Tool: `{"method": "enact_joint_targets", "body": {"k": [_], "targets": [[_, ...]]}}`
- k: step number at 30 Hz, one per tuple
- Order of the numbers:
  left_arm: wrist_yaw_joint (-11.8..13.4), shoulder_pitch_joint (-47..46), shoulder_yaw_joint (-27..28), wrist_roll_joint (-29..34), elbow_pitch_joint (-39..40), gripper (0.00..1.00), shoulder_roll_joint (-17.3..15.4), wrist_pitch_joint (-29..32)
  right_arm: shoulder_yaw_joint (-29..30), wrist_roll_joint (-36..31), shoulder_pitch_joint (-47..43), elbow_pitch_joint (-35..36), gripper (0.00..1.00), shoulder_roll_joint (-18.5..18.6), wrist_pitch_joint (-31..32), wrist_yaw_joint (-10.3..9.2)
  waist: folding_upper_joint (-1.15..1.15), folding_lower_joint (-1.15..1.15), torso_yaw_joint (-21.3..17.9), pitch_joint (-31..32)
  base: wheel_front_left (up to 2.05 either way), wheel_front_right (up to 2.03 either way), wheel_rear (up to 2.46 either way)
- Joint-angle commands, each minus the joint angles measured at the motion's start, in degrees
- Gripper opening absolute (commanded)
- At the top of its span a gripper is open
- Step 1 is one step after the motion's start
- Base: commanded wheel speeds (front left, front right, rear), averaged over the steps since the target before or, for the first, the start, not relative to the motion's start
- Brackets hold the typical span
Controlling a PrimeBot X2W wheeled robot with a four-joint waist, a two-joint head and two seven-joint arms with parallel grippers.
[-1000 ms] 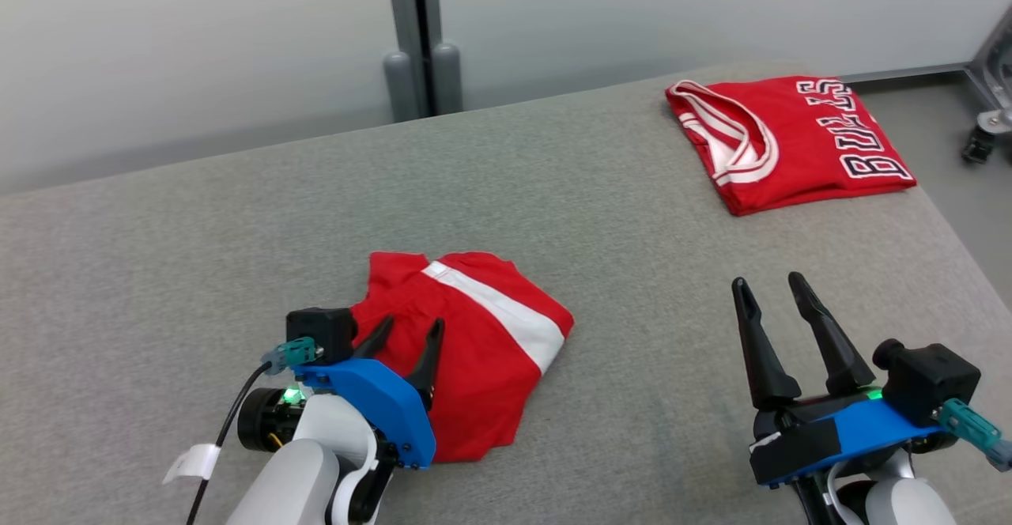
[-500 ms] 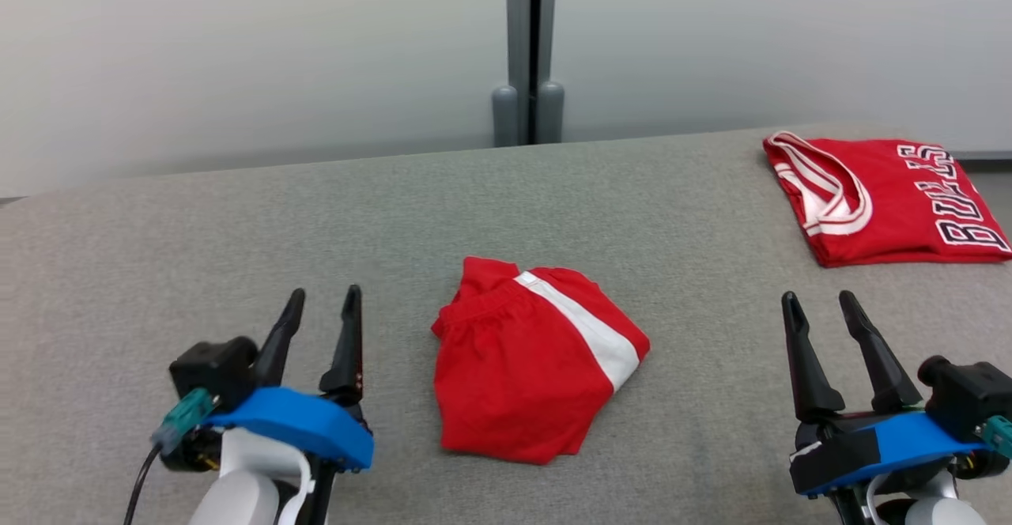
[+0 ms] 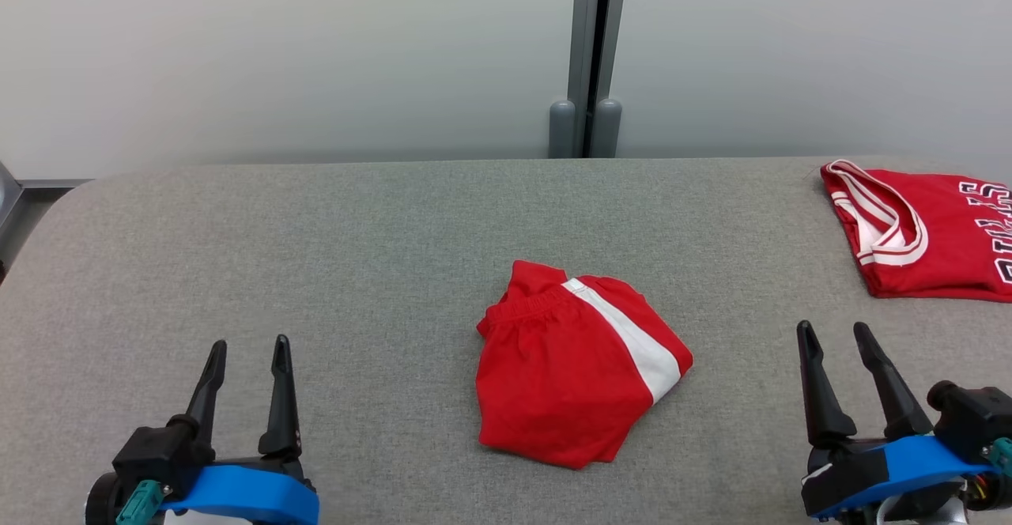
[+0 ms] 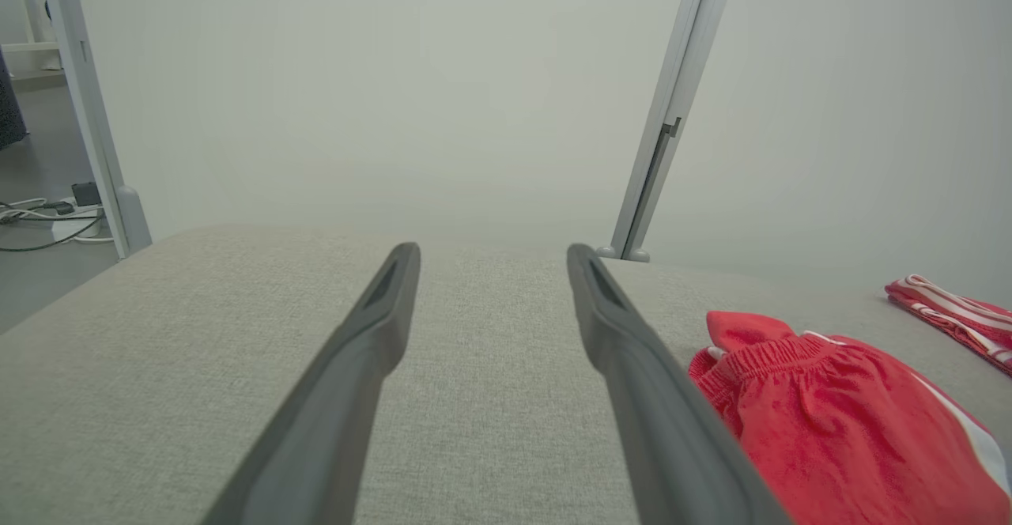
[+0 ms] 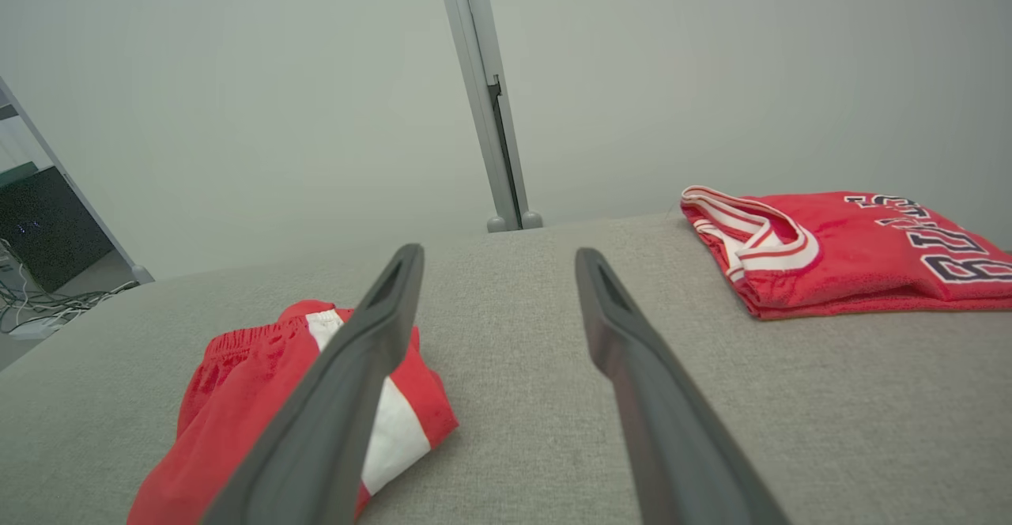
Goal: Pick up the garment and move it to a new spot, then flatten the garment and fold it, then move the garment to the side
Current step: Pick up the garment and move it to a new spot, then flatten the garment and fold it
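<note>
The red shorts (image 3: 577, 367) with the white side stripe are lying on the grey padded table (image 3: 316, 256), straight in front of the grey post (image 3: 586, 122) and on the robot's side of it. They are sitting as a compact, uneven bundle, with the elastic waistband bunching at the edge nearest the post and the lower corner overlapping loosely. Nothing is touching them. Judging from that shape, the flattening and the neat fold are looking undone or only roughly done, and the move to the side is not yet done. A red jersey (image 3: 925, 232) with white trim and dark lettering is lying neatly folded well to the right of the post, which is suggesting that this piece is finished and set aside.

The left gripper (image 3: 250, 343) is hovering well to the left of the post and closer to the robot than the shorts, its fingers (image 4: 348, 383) pointing toward the post side of the table, spread apart and gripping nothing. The right gripper (image 3: 832, 327) is mirroring it well to the right of the post, jaws likewise released and empty, and pointing the same way. Both forearms are raised above the table at the near edge, either side of the shorts.
</note>
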State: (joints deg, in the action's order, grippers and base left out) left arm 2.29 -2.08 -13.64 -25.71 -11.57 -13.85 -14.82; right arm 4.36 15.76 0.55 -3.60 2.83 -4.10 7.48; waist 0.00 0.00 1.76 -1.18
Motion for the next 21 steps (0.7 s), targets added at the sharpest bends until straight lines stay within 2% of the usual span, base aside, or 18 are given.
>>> {"method": "enact_joint_targets", "body": {"k": [1,9,21], "targets": [[0.3,0.6,0.7,1.0,0.1,1.00,-0.1,-0.4,-0.1,-0.5,-1.2,-0.2,1.00,0.1,0.1,0.03,0.00,0.00,0.2,0.2,0.00,0.00,0.00],[0.6,2.9,2.1,5.0,-1.1,1.00,-0.4,-0.4,-0.7,-1.2,-2.5,-1.4,1.00,0.1,0.9,0.03,0.00,0.00,0.5,1.1,0.00,0.00,0.00],[-0.7,2.3,2.3,5.6,-3.6,1.00,0.5,-0.4,-1.3,-1.0,-2.7,-2.1,1.00,0.1,0.7,0.03,0.00,0.00,0.4,1.3,0.00,0.00,0.00]]}}
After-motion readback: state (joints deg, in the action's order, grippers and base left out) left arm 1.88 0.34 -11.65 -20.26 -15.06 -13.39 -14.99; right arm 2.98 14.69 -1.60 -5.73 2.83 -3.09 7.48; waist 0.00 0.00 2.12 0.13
